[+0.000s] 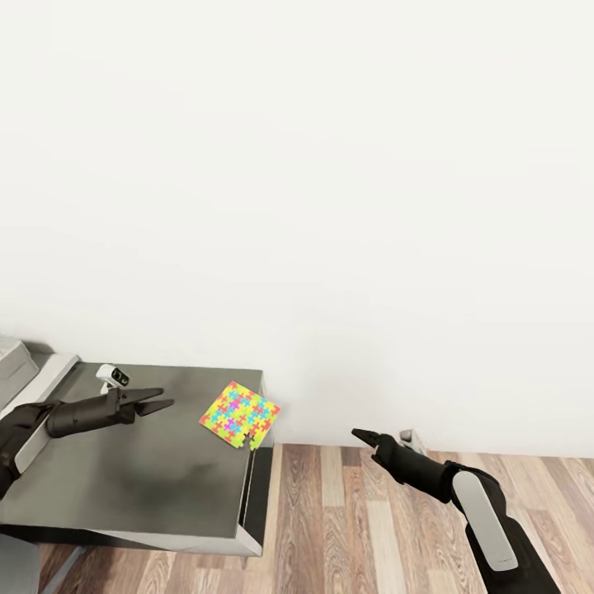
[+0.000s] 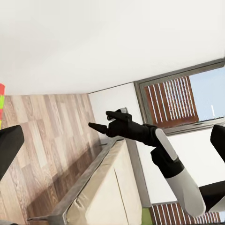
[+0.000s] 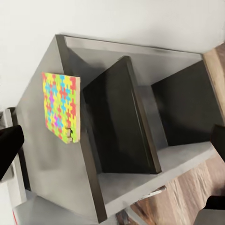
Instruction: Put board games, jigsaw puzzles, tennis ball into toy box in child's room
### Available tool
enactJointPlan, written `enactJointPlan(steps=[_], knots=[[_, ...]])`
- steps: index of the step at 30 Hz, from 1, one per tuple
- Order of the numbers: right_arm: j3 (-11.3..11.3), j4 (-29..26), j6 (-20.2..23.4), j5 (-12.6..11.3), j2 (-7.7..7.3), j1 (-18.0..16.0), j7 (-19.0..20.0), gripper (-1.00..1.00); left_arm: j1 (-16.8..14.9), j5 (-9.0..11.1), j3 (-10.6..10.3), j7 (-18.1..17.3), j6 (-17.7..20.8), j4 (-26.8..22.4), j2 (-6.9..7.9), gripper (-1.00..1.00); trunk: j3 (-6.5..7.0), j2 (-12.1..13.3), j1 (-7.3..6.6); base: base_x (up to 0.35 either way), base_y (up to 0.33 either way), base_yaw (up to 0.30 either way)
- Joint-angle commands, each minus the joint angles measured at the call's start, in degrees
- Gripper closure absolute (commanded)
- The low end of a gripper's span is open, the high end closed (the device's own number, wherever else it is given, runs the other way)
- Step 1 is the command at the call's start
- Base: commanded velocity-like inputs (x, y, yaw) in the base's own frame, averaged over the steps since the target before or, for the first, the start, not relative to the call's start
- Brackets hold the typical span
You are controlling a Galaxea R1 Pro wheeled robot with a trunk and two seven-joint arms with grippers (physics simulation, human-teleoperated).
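One jigsaw puzzle [image 1: 240,415] lies at the bench's [image 1: 124,487] far right corner, overhanging slightly. Left gripper [image 1: 157,403] hovers near it, jaws parted and empty; the right gripper's [image 1: 363,435] jaws are parted and empty too. Step in hand appears to be the approach; the next move calls for closing on the overhanging edge.

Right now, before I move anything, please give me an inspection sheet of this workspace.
Surface: dark grey unit, top mostly bare.
Job's things: one jigsaw puzzle at the unit's far right corner, its edge overhanging.
Clutter: nothing seen.
Grippers: left gripper above the unit, holding nothing, short of the puzzle; right gripper over the wood floor, looks open, holding nothing.
Cables: nothing seen.
Surroundings: white wall; window with blinds; bed.
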Motion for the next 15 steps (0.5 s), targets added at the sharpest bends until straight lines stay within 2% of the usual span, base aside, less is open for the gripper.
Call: enactJointPlan(steps=[1,8,15], knots=[[-0.11,0.0,0.28,0.5,0.02,-0.04,0.51,-1.0,-0.07,0.24,-0.3,-0.23,0.61,0.04,0.08,-1.0,0.0,-0.1,0.06,0.197,0.029,0.087],[-0.09,0.13,-0.26,0.63,0.04,-0.04,0.52,-1.0,-0.07,0.34,-0.26,-0.23,0.61,0.04,0.08,-1.0,0.64,-0.1,0.06,0.127,-0.028,0.09],[0.54,0.3,-1.5,0.76,0.04,-0.04,0.52,-1.0,-0.07,0.38,-0.25,-0.23,0.6,-0.2,0.05,-1.0,1.29,-0.1,0.06,0.028,-0.007,0.092]])
